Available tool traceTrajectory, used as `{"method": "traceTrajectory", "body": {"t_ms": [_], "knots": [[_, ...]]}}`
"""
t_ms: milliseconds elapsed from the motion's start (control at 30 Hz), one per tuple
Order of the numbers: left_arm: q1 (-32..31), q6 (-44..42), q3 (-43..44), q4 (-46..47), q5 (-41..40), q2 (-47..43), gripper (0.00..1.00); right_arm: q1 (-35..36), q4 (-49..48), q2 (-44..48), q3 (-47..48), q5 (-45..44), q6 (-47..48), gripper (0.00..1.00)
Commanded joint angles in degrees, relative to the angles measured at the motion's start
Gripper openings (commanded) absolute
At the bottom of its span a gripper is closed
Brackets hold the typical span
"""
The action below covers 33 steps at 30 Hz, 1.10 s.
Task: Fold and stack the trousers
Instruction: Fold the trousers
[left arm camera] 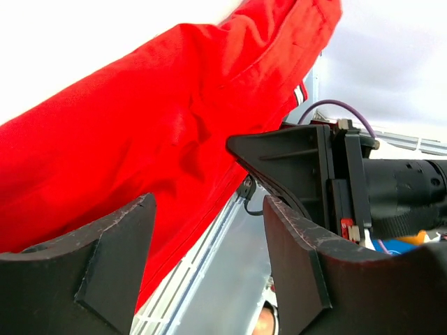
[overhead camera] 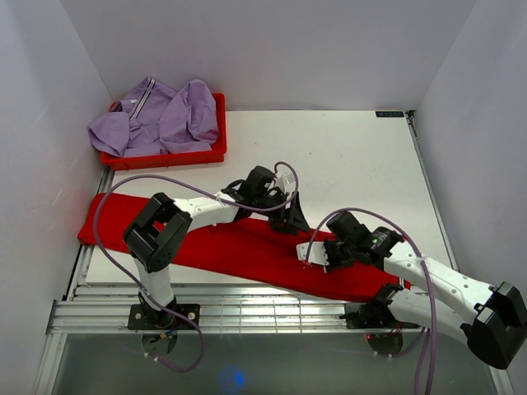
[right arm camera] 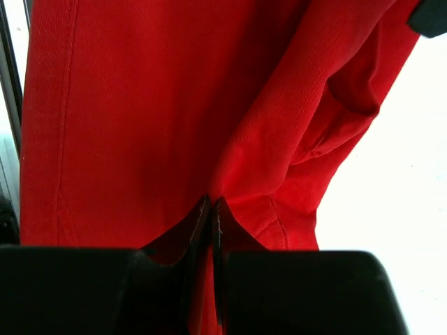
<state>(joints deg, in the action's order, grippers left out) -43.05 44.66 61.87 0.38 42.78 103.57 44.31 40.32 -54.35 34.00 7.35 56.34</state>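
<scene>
Near edge of table (overhead camera: 346, 156): red trousers (overhead camera: 239, 247) lie stretched out flat. Right claw (right arm camera: 211, 209) pinches a thin fold of them; left claw (left arm camera: 208, 209) spread, holding nothing. Risk: a one-sided pull skews the fold, or the pinch slips.

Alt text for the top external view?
Red trousers lie stretched diagonally across the white table; the right tool is shut on the fabric mid-length, the left tool open at their far edge. A red bin of lilac clothing sits far left.
</scene>
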Motion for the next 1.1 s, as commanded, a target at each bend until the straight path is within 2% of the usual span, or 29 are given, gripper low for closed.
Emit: {"method": "traceTrajectory", "body": {"t_ms": [0,400,567,600,633,667,700,733,767,867,933,1033,1067], "knots": [[-1.6,2.6,2.0,1.9,1.7,0.6,0.73,1.7,1.7,0.1,-1.0,0.3,-1.1,0.08],[-3.9,8.4,3.7,2.3,-1.2,7.8,0.74,3.3,2.0,-0.8,-2.4,0.9,-1.4,0.08],[-4.2,10.6,4.4,6.3,-3.3,9.3,0.63,3.3,2.0,-0.8,-2.1,0.8,-1.7,0.08],[-4.2,10.6,4.9,7.0,-3.6,9.6,0.54,3.3,2.2,-0.7,-1.9,0.6,-2.0,0.08],[-4.2,11.1,5.6,7.7,-3.5,10.2,0.47,3.3,2.2,-0.5,-1.9,0.1,-2.2,0.14],[-4.2,11.6,6.0,8.6,-3.3,10.3,0.41,3.3,2.2,-0.1,-1.8,-0.2,-2.3,0.29],[-4.1,11.6,6.7,8.8,-3.4,10.7,0.29,3.3,2.1,0.3,-1.7,-0.9,-2.4,0.38],[-4.1,11.7,7.6,9.5,-3.4,11.0,0.23,3.4,2.0,0.6,-1.7,-2.9,-2.8,0.56],[-3.7,12.0,7.8,11.6,-2.7,11.0,0.20,3.2,1.7,1.6,-1.6,-3.7,-3.0,0.94],[-2.5,12.7,8.8,15.1,-2.3,11.0,0.08,3.1,2.1,4.7,-1.3,-6.5,-4.4,0.91],[-1.6,12.4,9.5,15.9,-2.6,11.0,0.00,2.7,2.5,6.4,-1.0,-7.0,-4.9,0.97],[0.1,11.6,10.6,17.7,-3.4,11.9,0.00,1.3,4.1,8.0,-0.9,-6.8,-5.2,0.86],[0.9,10.7,11.3,18.1,-3.7,12.2,0.00,-0.5,4.5,7.8,-0.9,-6.4,-5.3,0.78]]}}
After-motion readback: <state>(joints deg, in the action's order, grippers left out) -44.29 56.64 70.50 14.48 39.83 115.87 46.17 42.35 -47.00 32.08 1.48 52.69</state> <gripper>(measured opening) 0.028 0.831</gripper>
